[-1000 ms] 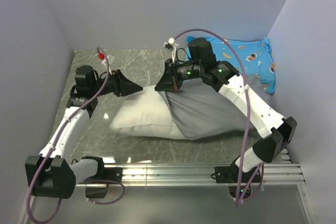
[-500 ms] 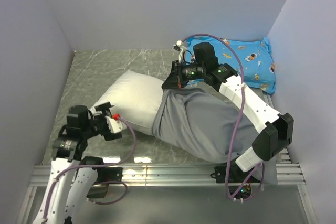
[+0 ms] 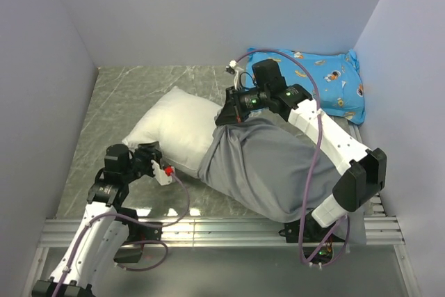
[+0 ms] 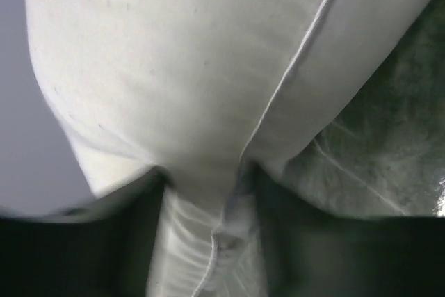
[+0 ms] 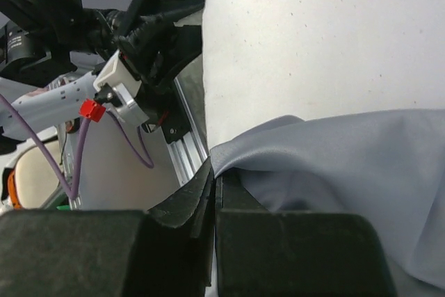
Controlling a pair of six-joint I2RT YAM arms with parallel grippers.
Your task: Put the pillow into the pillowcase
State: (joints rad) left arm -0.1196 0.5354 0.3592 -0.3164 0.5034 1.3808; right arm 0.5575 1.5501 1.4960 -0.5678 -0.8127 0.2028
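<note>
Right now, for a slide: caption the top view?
Right gripper holds the pillowcase mouth; left gripper pinches a corner of the half-inserted pillow.

Probably a robotics lab cell: plain lilac walls (image 3: 174, 12) box in a grey marble-patterned tabletop (image 3: 132, 95) edged by a ribbed aluminium rail (image 3: 229, 227).

Pillow (image 3: 174, 126): white, plump, with a raised seam along its edges; lying slantwise on the table (image 3: 118, 95), its bare half pointing toward the left edge and its other half sitting inside the pillowcase (image 3: 271, 165).
Pillow corner nearest the near edge: bunching into tight folds along the seam.
Pillowcase: grey, thin, wrinkled; bulging over the covered half and stretching from the table's middle toward the near right corner.
Pillowcase mouth: crossing the pillow's middle, its edge lying against the white fabric.
</note>
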